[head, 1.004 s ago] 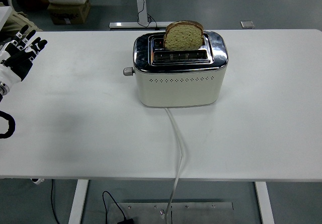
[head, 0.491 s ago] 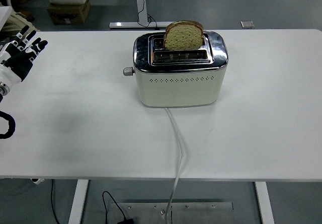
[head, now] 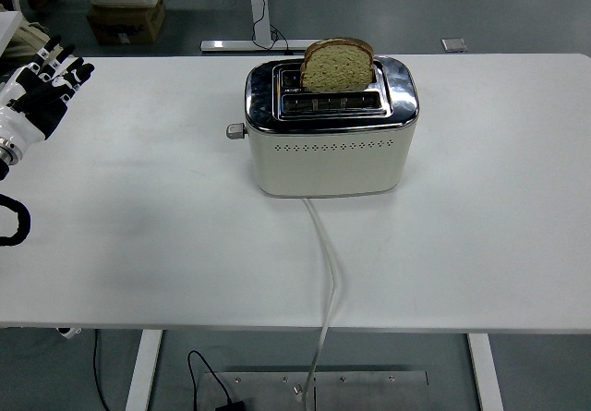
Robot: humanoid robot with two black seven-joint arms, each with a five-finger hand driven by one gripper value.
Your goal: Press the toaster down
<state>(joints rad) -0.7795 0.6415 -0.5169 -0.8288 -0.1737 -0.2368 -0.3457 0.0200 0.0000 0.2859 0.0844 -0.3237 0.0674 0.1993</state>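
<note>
A cream toaster (head: 328,148) with a chrome top stands at the middle of the white table (head: 138,235). A slice of brown bread (head: 337,65) sticks up out of its far slot. Its small grey lever knob (head: 235,131) juts from the left end, near the top. My left hand (head: 46,88) hovers over the table's far left edge, fingers spread and holding nothing, well apart from the toaster. The right arm does not show.
A white power cord (head: 325,263) runs from the toaster's front down over the table's near edge. Beyond the far edge stand a cardboard box (head: 125,21) on the floor and a table leg base (head: 259,42).
My left hand has shifted slightly up and to the right at the table's left edge. The toaster, lever and bread have not moved.
</note>
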